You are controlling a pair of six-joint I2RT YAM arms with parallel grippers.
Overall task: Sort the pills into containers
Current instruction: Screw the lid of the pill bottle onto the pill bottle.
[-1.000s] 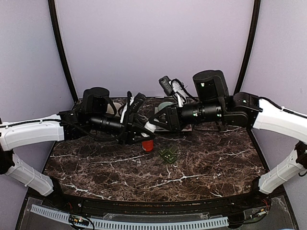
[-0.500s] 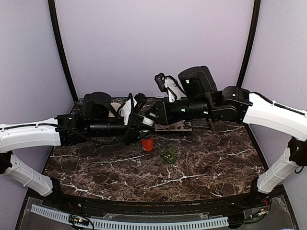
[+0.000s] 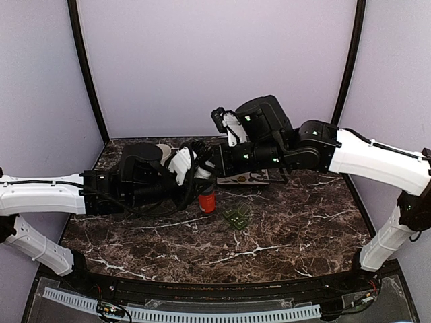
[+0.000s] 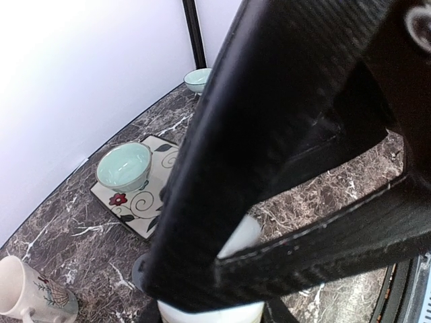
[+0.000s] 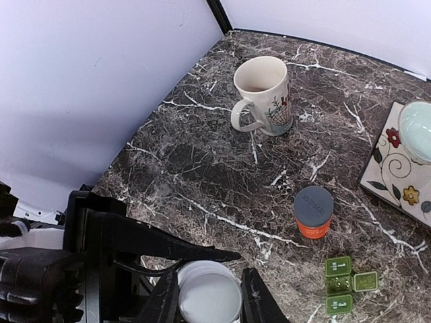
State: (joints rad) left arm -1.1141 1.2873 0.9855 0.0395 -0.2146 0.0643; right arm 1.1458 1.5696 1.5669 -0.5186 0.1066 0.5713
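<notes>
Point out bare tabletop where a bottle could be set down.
Widest bare patch: the table's front strip, between the pill box and the near edge. Another lies between the mug and the orange bottle. Crowded: the middle, where orange bottle, pill box and tray sit close.

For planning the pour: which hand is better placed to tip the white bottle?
Probably left: the left hand grips the white bottle by its side; the right hand covers its top.
</notes>
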